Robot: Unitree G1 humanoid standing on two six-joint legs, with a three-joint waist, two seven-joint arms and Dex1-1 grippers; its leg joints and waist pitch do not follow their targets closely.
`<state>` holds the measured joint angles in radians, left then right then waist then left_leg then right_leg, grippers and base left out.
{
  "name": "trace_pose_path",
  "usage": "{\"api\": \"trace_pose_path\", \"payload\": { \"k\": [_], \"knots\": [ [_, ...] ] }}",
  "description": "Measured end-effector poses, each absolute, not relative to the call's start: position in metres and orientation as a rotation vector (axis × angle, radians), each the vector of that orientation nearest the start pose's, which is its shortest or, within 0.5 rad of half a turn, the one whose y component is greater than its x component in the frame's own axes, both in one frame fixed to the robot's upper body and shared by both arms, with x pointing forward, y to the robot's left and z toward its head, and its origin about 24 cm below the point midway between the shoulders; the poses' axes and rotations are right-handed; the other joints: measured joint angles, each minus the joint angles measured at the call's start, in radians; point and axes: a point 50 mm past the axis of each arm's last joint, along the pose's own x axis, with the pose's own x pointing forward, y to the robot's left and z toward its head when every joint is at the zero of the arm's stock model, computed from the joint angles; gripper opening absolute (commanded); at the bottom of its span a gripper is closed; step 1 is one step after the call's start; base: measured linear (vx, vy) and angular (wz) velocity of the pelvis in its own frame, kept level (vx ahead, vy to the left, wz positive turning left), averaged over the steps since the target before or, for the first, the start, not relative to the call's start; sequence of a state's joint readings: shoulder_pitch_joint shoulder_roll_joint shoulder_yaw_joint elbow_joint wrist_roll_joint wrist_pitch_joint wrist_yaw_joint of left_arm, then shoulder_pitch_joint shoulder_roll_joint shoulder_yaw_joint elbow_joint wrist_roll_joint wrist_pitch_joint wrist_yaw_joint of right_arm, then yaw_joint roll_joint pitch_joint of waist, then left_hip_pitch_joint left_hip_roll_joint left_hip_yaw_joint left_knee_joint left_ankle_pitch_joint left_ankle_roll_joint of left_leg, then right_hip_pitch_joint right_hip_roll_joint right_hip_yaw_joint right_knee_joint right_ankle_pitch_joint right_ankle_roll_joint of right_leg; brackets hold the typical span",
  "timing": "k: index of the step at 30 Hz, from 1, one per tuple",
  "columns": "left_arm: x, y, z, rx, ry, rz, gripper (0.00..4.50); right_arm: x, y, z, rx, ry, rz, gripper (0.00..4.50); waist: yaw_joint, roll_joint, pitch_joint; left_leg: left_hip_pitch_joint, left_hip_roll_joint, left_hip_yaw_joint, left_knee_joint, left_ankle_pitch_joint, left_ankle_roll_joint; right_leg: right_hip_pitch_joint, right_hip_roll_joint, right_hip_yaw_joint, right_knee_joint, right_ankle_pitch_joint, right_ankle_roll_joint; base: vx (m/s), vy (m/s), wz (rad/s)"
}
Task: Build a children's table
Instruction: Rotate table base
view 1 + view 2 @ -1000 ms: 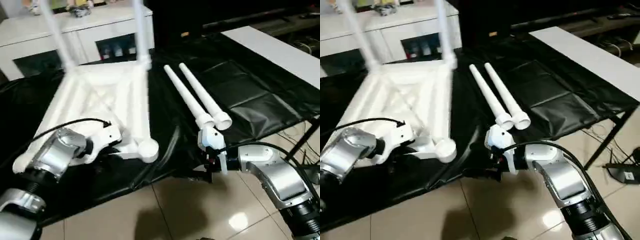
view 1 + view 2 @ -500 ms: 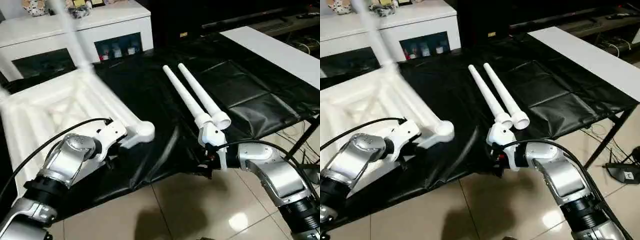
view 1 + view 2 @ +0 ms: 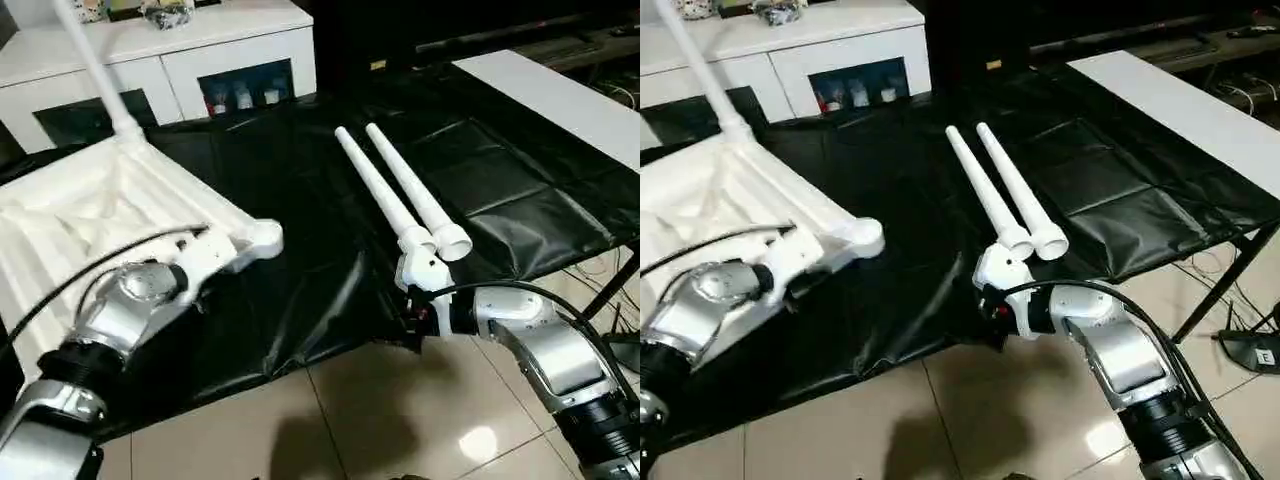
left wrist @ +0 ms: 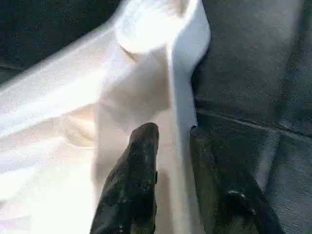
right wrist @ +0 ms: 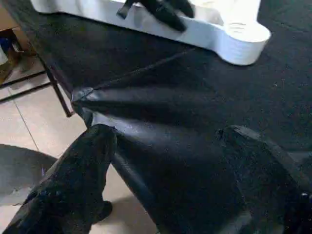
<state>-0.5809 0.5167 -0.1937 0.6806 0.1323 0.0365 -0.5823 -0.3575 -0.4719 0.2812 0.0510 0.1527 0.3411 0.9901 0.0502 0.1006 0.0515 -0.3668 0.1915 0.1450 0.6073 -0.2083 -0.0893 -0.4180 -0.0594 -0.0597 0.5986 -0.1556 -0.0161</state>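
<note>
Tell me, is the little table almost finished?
Not yet. At least one leg stands screwed into the upside-down tabletop. The left claw straddles the tabletop's rim near an empty corner socket. Two loose legs still lie on the black sheet, and the right claw is open with nothing in it.

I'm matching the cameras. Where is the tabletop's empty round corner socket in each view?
Left eye view: socket, left of centre.
Right eye view: left of centre.
Left wrist view: far end of the white rim, at.
Right wrist view: far across the black cover, at.
Shared landmark: black cover.
</note>
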Motion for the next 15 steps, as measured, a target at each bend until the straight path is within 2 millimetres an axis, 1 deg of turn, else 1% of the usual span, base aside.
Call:
{"api": "trace_pose_path", "payload": {
  "k": [2, 3, 4, 6, 8, 9, 11, 12, 13, 14, 15],
  "knots": [
    [0.347, 0.217, 0.075, 0.488, 0.250, -0.489, 1.34, 0.281, -0.130, 0.076, -0.330, 0.299, 1.169, 3.84, 0.006, 0.001, 0.000, 0.000, 0.001, 0.000, 0.001, 0.000, 0.000, 0.000, -0.001, -0.001, 0.000, 0.000, 0.000, 0.000, 0.000, 0.00],
    [0.348, 0.214, 0.085, 0.388, 0.166, -0.441, 1.34, 0.283, -0.128, 0.077, -0.333, 0.275, 1.133, 3.84, 0.008, 0.001, 0.000, 0.000, 0.001, 0.000, 0.002, 0.000, 0.000, 0.001, -0.001, -0.002, 0.001, 0.000, 0.000, 0.000, 0.000, 0.00],
    [0.347, 0.212, 0.090, 0.316, 0.115, -0.399, 1.34, 0.286, -0.127, 0.077, -0.329, 0.258, 1.092, 3.84, 0.008, 0.001, 0.000, 0.000, 0.001, 0.001, 0.002, 0.000, 0.000, 0.001, -0.002, -0.002, 0.001, 0.000, 0.000, 0.000, 0.000, 0.00],
    [0.345, 0.210, 0.095, 0.226, 0.064, -0.333, 1.34, 0.291, -0.126, 0.077, -0.326, 0.239, 1.008, 3.84, 0.008, 0.001, -0.001, 0.000, 0.001, 0.001, 0.003, 0.000, 0.000, 0.002, -0.002, -0.002, 0.002, 0.000, 0.000, 0.000, 0.000, 0.00],
    [0.339, 0.213, 0.092, 0.152, 0.044, -0.262, 1.34, 0.296, -0.127, 0.074, -0.328, 0.228, 0.907, 3.84, 0.008, 0.001, -0.001, 0.000, 0.001, 0.001, 0.003, 0.000, 0.000, 0.002, -0.002, -0.002, 0.002, 0.000, 0.000, 0.000, 0.000, 0.00],
    [0.331, 0.213, 0.089, 0.116, 0.009, -0.194, 1.34, 0.302, -0.130, 0.074, -0.313, 0.201, 0.783, 3.84, 0.004, 0.001, -0.001, 0.000, 0.001, 0.001, 0.003, 0.000, 0.000, 0.001, -0.002, -0.002, 0.002, 0.000, 0.000, 0.000, 0.000, 0.00],
    [0.323, 0.207, 0.083, 0.059, -0.009, -0.113, 1.34, 0.307, -0.133, 0.075, -0.290, 0.174, 0.656, 3.84, 0.003, 0.000, -0.001, 0.000, 0.002, 0.000, 0.004, 0.000, -0.001, 0.001, -0.002, -0.004, 0.002, 0.000, 0.000, 0.000, 0.000, 0.00],
    [0.319, 0.206, 0.082, 0.044, -0.013, -0.077, 1.34, 0.309, -0.135, 0.076, -0.268, 0.159, 0.600, 3.84, 0.000, -0.001, -0.001, 0.000, 0.005, -0.002, 0.004, 0.001, -0.002, 0.000, 0.000, -0.007, 0.000, 0.000, 0.000, 0.000, 0.000, 0.00],
    [0.317, 0.206, 0.081, 0.038, -0.012, -0.044, 1.34, 0.311, -0.135, 0.078, -0.240, 0.145, 0.549, 3.84, -0.002, -0.001, -0.001, -0.001, 0.012, -0.004, 0.004, 0.002, -0.004, 0.001, 0.003, -0.011, -0.003, 0.002, -0.002, 0.000, 0.000, 0.00],
    [0.315, 0.207, 0.084, 0.054, -0.020, -0.005, 1.34, 0.312, -0.135, 0.079, -0.201, 0.132, 0.493, 3.84, -0.011, 0.005, -0.001, -0.018, 0.011, -0.035, 0.006, 0.006, -0.004, 0.010, 0.000, -0.042, -0.005, -0.001, -0.008, -0.017, -0.063, 0.24],
    [0.313, 0.208, 0.090, 0.070, -0.037, 0.035, 1.34, 0.313, -0.136, 0.078, -0.169, 0.131, 0.437, 3.84, -0.024, 0.007, -0.001, -0.023, 0.012, -0.069, 0.006, 0.011, -0.009, 0.015, 0.002, -0.067, 0.005, -0.010, -0.028, 0.010, -0.111, 0.51]
  ]
}}
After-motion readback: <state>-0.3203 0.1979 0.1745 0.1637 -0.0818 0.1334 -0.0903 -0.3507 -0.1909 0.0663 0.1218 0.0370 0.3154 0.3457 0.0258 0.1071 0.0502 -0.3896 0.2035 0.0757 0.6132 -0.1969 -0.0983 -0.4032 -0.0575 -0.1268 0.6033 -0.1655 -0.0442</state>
